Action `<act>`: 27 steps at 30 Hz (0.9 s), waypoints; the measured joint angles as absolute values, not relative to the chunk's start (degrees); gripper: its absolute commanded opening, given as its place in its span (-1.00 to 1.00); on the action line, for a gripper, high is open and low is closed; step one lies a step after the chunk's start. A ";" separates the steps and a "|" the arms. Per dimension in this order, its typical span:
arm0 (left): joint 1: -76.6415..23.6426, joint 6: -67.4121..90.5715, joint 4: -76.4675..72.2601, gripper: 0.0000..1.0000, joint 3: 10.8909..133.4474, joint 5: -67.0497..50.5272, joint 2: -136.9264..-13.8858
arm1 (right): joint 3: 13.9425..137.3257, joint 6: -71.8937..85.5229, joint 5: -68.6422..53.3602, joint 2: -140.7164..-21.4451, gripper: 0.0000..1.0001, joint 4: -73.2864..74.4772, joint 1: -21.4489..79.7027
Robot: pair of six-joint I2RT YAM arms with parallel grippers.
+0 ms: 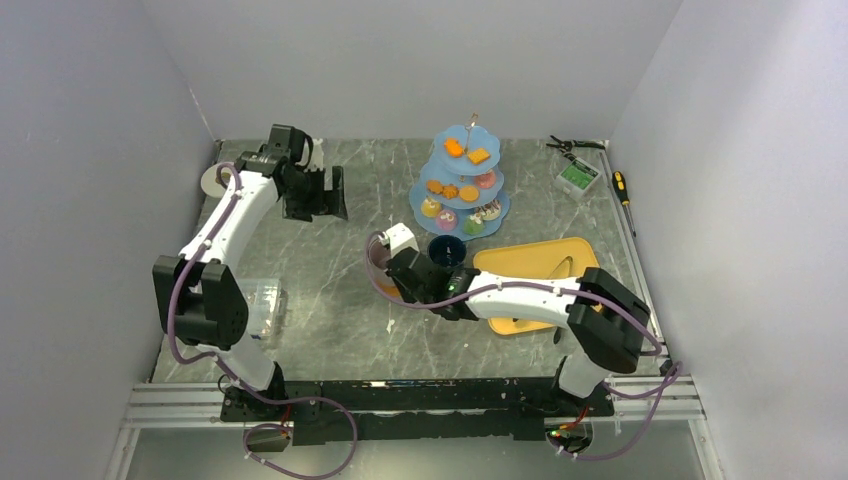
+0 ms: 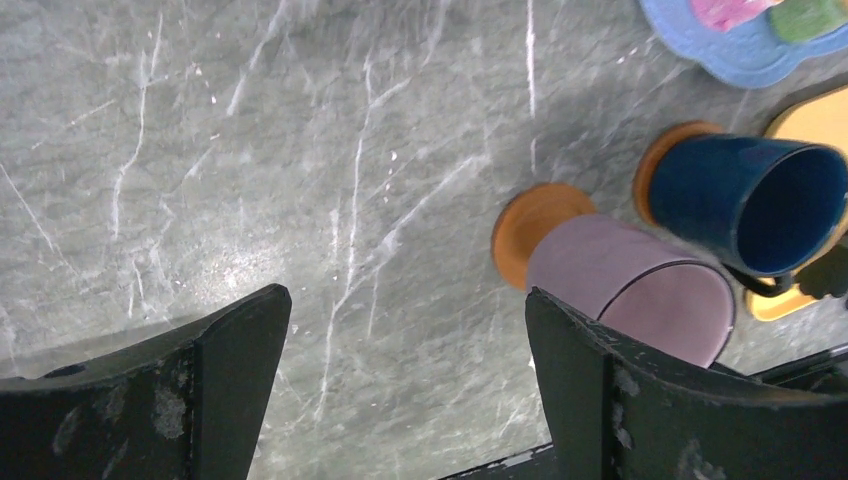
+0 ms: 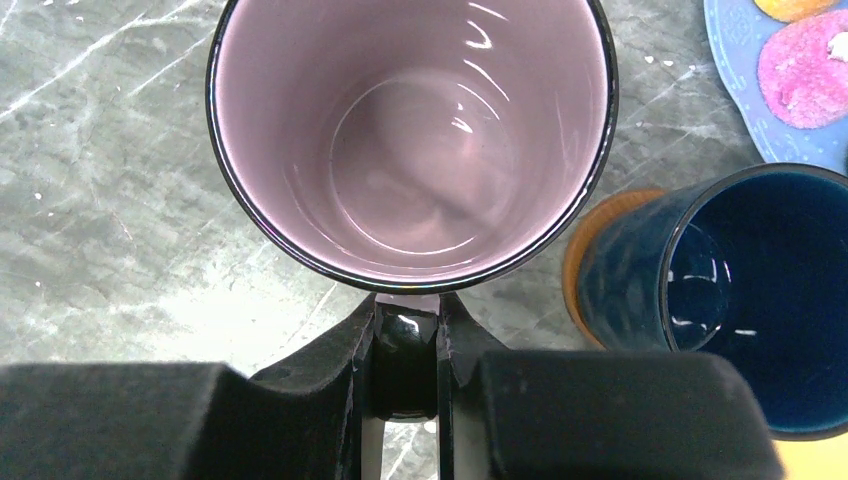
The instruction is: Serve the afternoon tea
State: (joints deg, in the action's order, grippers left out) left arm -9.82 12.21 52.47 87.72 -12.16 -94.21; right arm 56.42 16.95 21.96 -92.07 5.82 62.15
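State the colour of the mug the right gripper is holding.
Mauve mug, dark rim; best seen in the right wrist view.

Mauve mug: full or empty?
Empty. The right wrist view looks straight down into the mauve mug; its bare, glossy bottom shows, with no liquid or food inside.

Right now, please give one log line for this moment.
left gripper: open | right gripper: shut on mauve mug | blue mug: on coaster
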 measured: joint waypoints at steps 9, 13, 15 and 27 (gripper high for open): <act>-6.92 9.63 51.09 0.87 85.23 -12.12 -94.30 | 55.86 17.21 21.98 -95.11 -1.00 2.87 62.15; -6.26 9.23 50.46 0.87 85.23 -12.14 -94.32 | 55.53 17.39 21.96 -96.92 -1.00 2.44 62.19; -6.24 9.06 50.41 0.87 85.23 -12.14 -94.32 | 55.48 17.52 21.96 -97.54 -1.00 2.44 62.19; -5.96 8.64 50.41 0.87 85.25 -12.12 -94.32 | 54.48 17.65 22.96 -97.82 -1.00 0.62 62.89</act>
State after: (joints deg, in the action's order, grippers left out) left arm -5.96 8.64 50.41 85.25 -12.12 -94.32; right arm 54.48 17.65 22.96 -97.82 0.62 62.89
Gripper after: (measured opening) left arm 0.934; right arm 0.214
